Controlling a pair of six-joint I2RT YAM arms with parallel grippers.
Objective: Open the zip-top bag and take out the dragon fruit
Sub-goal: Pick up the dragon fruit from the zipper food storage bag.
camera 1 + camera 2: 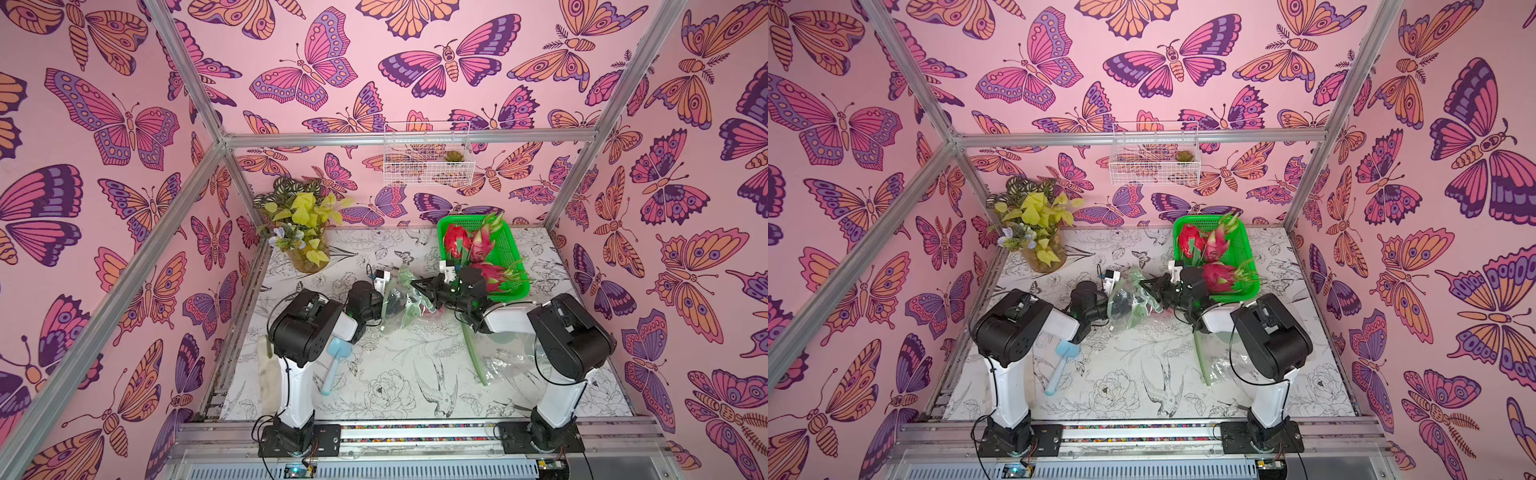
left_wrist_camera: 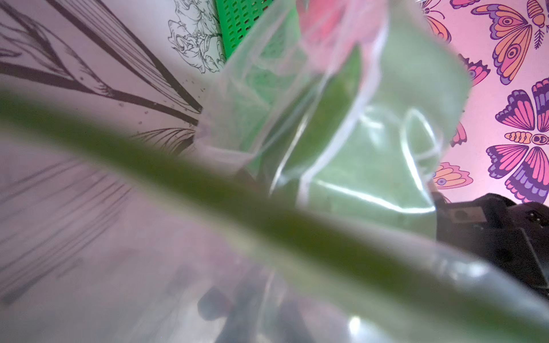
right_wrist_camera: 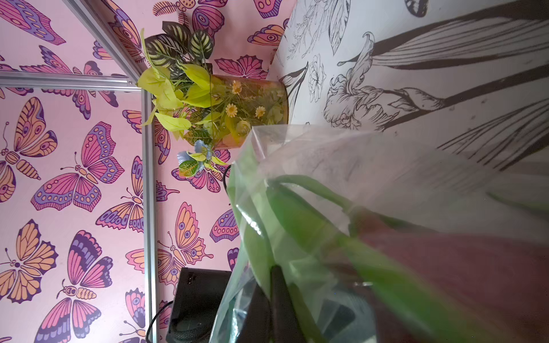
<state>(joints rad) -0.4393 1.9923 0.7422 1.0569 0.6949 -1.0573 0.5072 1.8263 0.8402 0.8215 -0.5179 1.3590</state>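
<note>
A clear zip-top bag (image 1: 401, 305) (image 1: 1133, 305) with a green zip strip hangs between my two grippers at mid-table. Inside it shows a dragon fruit (image 3: 445, 267), magenta with long green leaves; in a top view only a red patch (image 1: 428, 311) of it shows. My left gripper (image 1: 388, 301) (image 2: 252, 311) is inside the bag, its fingers blurred behind the film and close together on it. My right gripper (image 1: 419, 286) (image 3: 274, 285) is shut on the bag's rim from the right. Three more dragon fruits (image 1: 482, 245) lie in a green basket (image 1: 509, 245).
A vase of yellow-green leaves (image 1: 305, 249) stands at the back left. A blue scoop (image 1: 334, 361) and a beige cloth (image 1: 266, 370) lie by the left arm. Another clear bag (image 1: 503, 361) lies under the right arm. A wire basket (image 1: 428, 156) hangs on the back wall.
</note>
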